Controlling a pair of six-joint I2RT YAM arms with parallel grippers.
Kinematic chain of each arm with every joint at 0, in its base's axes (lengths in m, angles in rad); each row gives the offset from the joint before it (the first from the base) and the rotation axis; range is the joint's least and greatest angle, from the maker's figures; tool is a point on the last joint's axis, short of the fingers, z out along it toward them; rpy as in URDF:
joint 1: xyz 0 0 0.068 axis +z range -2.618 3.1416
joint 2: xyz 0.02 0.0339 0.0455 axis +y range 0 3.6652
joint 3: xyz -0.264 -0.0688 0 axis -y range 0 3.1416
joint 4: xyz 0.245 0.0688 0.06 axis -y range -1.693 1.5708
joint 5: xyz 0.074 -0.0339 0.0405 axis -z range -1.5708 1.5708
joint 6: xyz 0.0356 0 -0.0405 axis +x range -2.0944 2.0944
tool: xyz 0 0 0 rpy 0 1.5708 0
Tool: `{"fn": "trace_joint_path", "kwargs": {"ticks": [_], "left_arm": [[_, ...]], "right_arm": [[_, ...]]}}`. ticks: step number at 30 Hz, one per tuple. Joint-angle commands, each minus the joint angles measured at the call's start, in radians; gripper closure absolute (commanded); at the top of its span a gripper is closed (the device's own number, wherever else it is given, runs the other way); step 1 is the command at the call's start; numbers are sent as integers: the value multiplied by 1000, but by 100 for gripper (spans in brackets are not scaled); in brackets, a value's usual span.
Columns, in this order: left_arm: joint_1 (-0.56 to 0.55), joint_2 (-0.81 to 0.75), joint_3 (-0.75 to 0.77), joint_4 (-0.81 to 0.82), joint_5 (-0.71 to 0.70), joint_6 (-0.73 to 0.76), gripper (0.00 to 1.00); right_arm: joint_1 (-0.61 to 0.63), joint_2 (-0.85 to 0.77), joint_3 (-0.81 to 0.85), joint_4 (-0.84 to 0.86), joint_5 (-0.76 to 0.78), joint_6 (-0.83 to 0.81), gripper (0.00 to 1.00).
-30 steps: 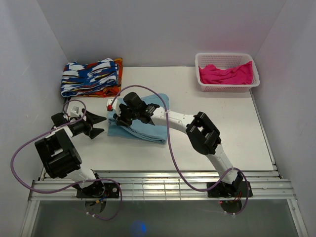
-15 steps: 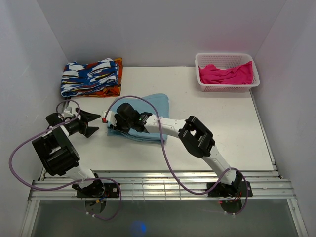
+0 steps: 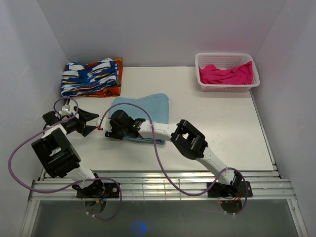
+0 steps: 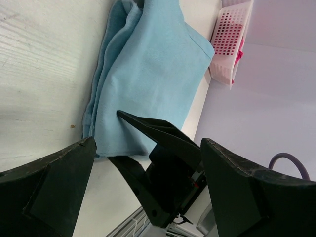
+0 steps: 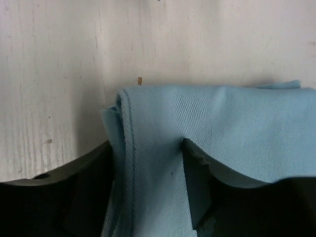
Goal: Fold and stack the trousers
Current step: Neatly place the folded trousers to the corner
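- Top external: trousers [image 3: 150, 104] folded into a flat bundle, centre-left on the table [image 3: 217, 123].
- Right gripper [image 3: 108, 129] at their left edge, jaws parted. The right wrist view shows the cloth edge lying between the fingers, not pinched.
- Left gripper [image 3: 91, 122] spread wide, holding nothing, just left of the trousers, facing the right gripper.

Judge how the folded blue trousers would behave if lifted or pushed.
Likely floppy: the trousers lie in soft, uneven layers, so a lifted edge would probably sag and unfold. Pushed, the layers would likely bunch and slide apart rather than move as one.
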Motion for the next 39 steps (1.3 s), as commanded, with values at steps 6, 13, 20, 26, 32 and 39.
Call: {"fn": "trace_joint_path", "kwargs": {"ticks": [6, 13, 20, 26, 32, 39], "left_arm": [[5, -60, -16, -22, -13, 45, 2], [-1, -8, -20, -18, -59, 30, 2], [-132, 21, -17, 48, -125, -62, 2], [-230, 50, -80, 175, -137, -212, 2], [-313, 87, -118, 253, -160, -304, 2], [-324, 111, -129, 274, -147, -327, 2]], "right_arm": [[-3, 55, -39, -8, 81, -46, 92], [-27, -120, -87, 54, -72, 86, 92], [-27, -158, -100, 92, -108, 119, 92], [-29, -181, -124, 124, -120, 144, 92], [-29, -197, -127, 164, -91, 159, 92], [-27, -175, -88, 169, -54, 173, 92]]}}
